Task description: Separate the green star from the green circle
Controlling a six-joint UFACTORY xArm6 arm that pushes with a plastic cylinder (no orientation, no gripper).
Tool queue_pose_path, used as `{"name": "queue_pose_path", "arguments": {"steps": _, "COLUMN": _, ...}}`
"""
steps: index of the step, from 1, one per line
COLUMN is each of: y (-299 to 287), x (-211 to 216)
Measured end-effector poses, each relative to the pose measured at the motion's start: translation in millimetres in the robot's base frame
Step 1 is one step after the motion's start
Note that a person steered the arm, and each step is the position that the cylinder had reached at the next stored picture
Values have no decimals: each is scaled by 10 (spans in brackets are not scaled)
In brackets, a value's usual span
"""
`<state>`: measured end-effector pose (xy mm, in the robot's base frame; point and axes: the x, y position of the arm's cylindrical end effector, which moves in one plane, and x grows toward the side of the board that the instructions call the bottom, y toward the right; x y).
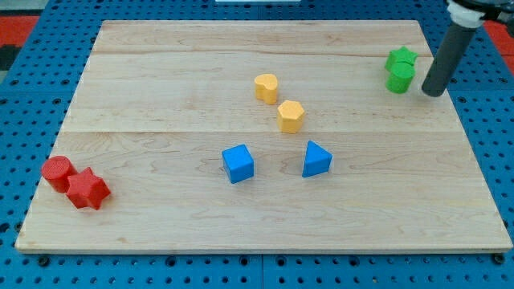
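No brand, label or lettering can be read anywhere on the blocks or the boards. There is no pincer to judge as wide, narrow or holding: the arm ends in a plain dark rod, and my tip [433, 92] rests on the wooden tabletop [161, 88] near the view's top right corner. The green star [401, 58] and the green circle [399, 80] sit pressed together just to the view's left of the rod, the star nearer the view's top and the circle right below it, touching. My tip stands just beside the green circle, with a thin strip of wood between them. Toward the middle lie a yellow heart [266, 87] and a yellow hexagon [291, 116], close together. Below them are a blue cube [238, 163] and a blue triangle [316, 159], apart. At the view's bottom left a red circle [58, 172] touches a red star [87, 189].
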<state>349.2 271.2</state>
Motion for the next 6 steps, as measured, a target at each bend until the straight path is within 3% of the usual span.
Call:
{"name": "queue_pose_path", "arguments": {"steps": 1, "y": -188, "x": -408}}
{"name": "queue_pose_path", "arguments": {"steps": 2, "y": -1338, "x": -298}}
{"name": "queue_pose_path", "arguments": {"steps": 3, "y": -2162, "x": -602}}
{"name": "queue_pose_path", "arguments": {"steps": 4, "y": -2448, "x": -939}}
{"name": "queue_pose_path", "arguments": {"steps": 6, "y": -1217, "x": -712}}
